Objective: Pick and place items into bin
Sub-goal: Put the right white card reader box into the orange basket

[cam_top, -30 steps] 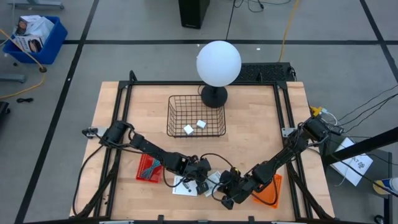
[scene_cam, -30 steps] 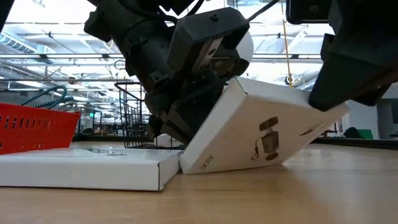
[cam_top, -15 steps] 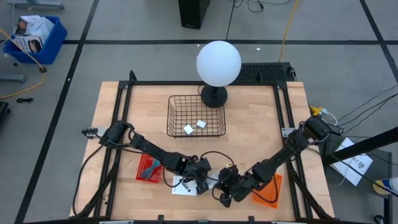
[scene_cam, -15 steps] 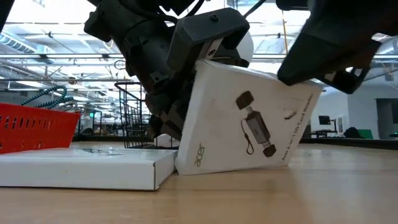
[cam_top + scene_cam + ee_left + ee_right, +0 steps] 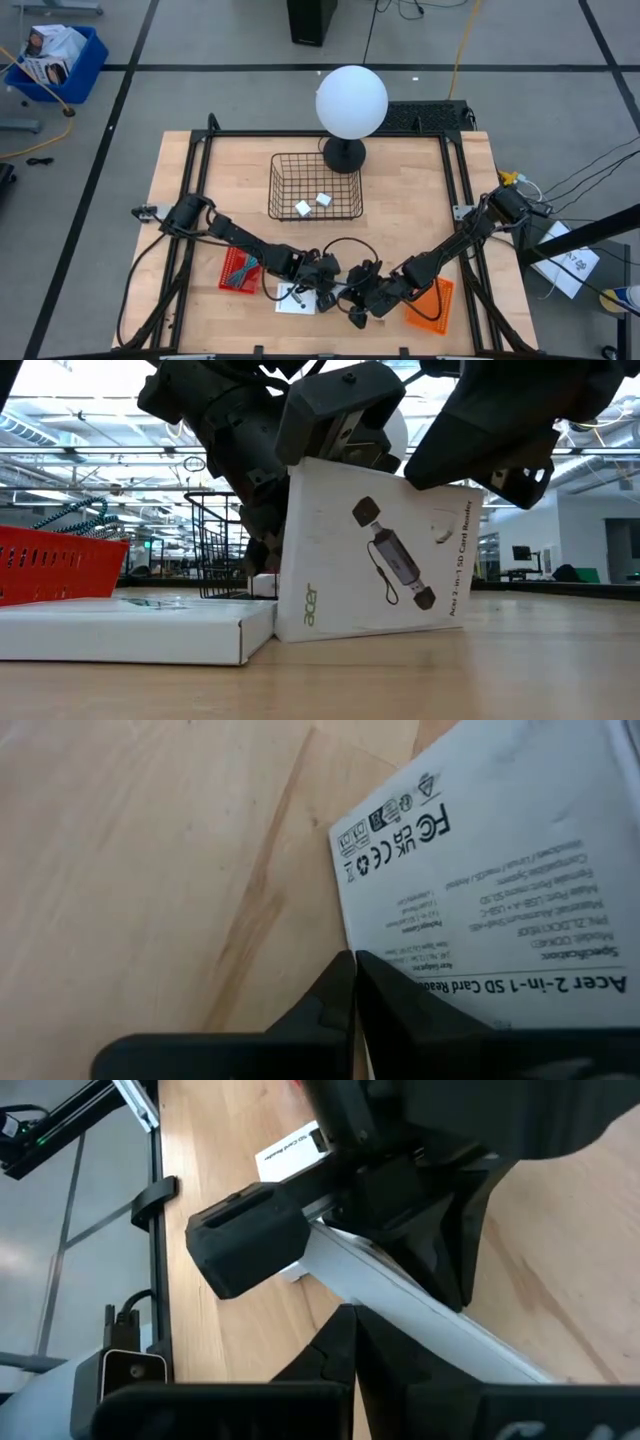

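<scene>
Since a second ago our card-reader box (image 5: 375, 565) has tipped from tilted to near upright. The left gripper (image 5: 322, 292) has its fingers pressed closed on it; the right gripper is shut on nothing and rests against its top. Two small white blocks (image 5: 312, 204) lie in the wire basket (image 5: 274, 190); we judge most items remain outside.

Floor (image 5: 230, 35): grey, smooth, crossed by dark tape lines forming a grid. Blue bin (image 5: 55, 60) on the floor beyond the table's far left corner, holding white packaging. 1 dark box-shaped unit (image 5: 305, 20) stands on the floor beyond the far edge. Yellow cable (image 5: 462, 45) and dark cables trail nearby. White papers (image 5: 568, 262) lie to the right. Low view: ceiling beams and strip lights (image 5: 100, 435), bright open hall behind.
</scene>
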Controlling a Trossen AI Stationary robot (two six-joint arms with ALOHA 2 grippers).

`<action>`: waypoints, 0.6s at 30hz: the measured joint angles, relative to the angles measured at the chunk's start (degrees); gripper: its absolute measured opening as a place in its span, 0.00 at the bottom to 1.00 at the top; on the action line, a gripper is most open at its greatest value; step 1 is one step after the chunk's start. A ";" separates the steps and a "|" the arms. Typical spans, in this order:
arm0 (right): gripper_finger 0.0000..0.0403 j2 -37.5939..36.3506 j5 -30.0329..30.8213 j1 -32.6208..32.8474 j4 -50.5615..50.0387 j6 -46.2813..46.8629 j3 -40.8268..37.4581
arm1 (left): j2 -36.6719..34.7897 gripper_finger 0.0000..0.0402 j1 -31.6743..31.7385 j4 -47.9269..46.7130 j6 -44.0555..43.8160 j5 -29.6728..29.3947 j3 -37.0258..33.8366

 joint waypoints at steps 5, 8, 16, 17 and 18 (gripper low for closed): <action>0.00 0.07 -0.35 -0.26 0.00 -0.45 0.00 | -0.02 0.04 0.00 -0.91 -0.17 -0.41 0.00; 0.00 0.47 -0.49 -0.92 -1.00 -0.86 -0.25 | -0.12 0.01 0.33 -1.04 0.26 -1.33 0.02; 0.00 0.48 -0.36 -2.00 -2.01 -1.13 -0.37 | 0.09 0.04 0.40 -2.44 0.24 -2.50 -0.07; 0.00 0.46 -0.36 -2.04 -1.98 -1.11 -0.39 | 0.09 0.03 0.45 -2.47 0.27 -2.78 -0.07; 0.00 0.46 -0.35 -2.04 -1.80 -1.02 -0.50 | 0.09 0.02 0.51 -2.44 0.57 -2.84 -0.07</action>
